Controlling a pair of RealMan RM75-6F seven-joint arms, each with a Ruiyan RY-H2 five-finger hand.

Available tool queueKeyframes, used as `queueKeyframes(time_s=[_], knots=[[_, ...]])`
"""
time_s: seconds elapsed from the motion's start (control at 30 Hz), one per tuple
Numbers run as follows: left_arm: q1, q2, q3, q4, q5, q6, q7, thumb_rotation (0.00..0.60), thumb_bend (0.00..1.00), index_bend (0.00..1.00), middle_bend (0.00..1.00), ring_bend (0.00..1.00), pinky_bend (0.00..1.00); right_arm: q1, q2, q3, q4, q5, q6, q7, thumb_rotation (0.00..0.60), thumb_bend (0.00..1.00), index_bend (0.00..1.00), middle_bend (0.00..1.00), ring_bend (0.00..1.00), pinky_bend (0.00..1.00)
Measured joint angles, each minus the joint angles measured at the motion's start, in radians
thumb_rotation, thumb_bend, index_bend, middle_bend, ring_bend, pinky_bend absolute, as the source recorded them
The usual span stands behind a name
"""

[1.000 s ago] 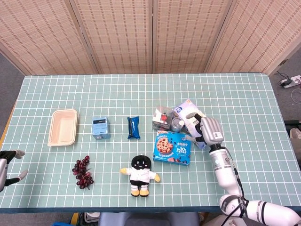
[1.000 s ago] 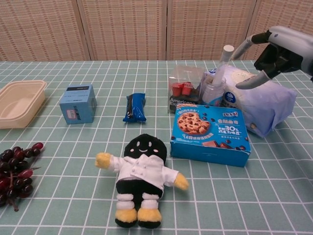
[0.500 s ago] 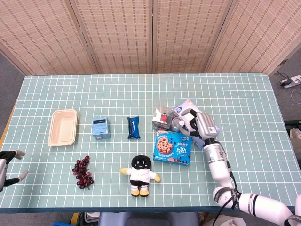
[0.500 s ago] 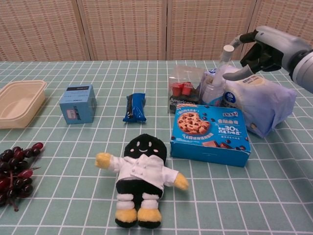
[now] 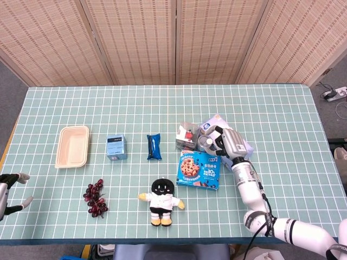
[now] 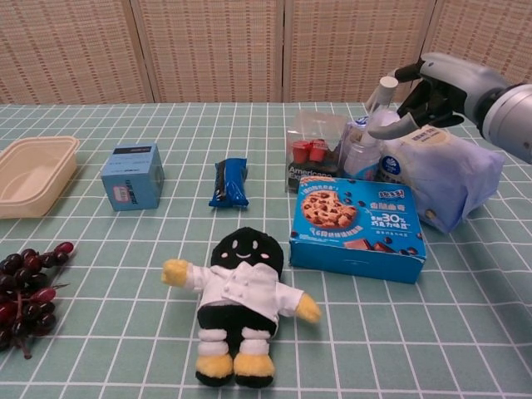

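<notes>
Right hand (image 6: 426,90) hovers over the pale blue bag (image 6: 449,170), fingers spread and curved, holding nothing; I see its fingertips just beside the white cap of the small bottle (image 6: 363,148), which stands between the bag and the clear snack box (image 6: 312,148), though I can't tell whether they touch it. Left hand (image 5: 10,188) sits at the table's near left edge, fingers apart and empty, well away from everything. Directly in front of the bottle lies the blue cookie box (image 6: 358,227). Further left I have the plush doll (image 6: 239,303), beige tray (image 6: 29,174), blue carton (image 6: 131,175), grapes (image 6: 27,291) and dark snack bar (image 6: 229,182).
</notes>
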Motion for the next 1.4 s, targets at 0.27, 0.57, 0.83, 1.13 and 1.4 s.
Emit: queueKeyframes(time_s=[0.27,0.57,0.83,1.13,1.4], knots=[[0.0,0.004,0.001,-0.002,0.002,0.0,-0.01,0.6,0.19,0.47,0.44,0.34,0.44,0.017,-0.005,-0.003,0.015,0.03,-0.02,0.009,0.6,0.2,0.45,1.0,1.0,1.0],[0.001,0.008,0.0,-0.003,0.001,0.001,-0.018,0.6,0.19,0.47,0.44,0.34,0.44,0.037,-0.022,-0.009,0.044,0.046,-0.031,0.012,0.6,0.21,0.47,1.0,1.0,1.0],[0.0,0.01,0.0,-0.003,0.001,0.0,-0.021,0.6,0.19,0.47,0.44,0.34,0.44,0.04,-0.031,-0.012,0.06,0.047,-0.029,0.031,0.6,0.24,0.53,1.0,1.0,1.0],[-0.002,0.009,0.001,-0.003,-0.004,-0.007,-0.013,0.6,0.19,0.47,0.44,0.34,0.44,0.038,-0.029,-0.012,0.062,0.049,-0.026,0.046,0.6,0.28,0.63,1.0,1.0,1.0],[-0.004,0.009,0.002,-0.003,-0.005,-0.01,-0.011,0.6,0.19,0.47,0.44,0.34,0.44,0.034,-0.027,-0.007,0.062,0.035,-0.007,0.064,0.6,0.3,0.7,1.0,1.0,1.0]])
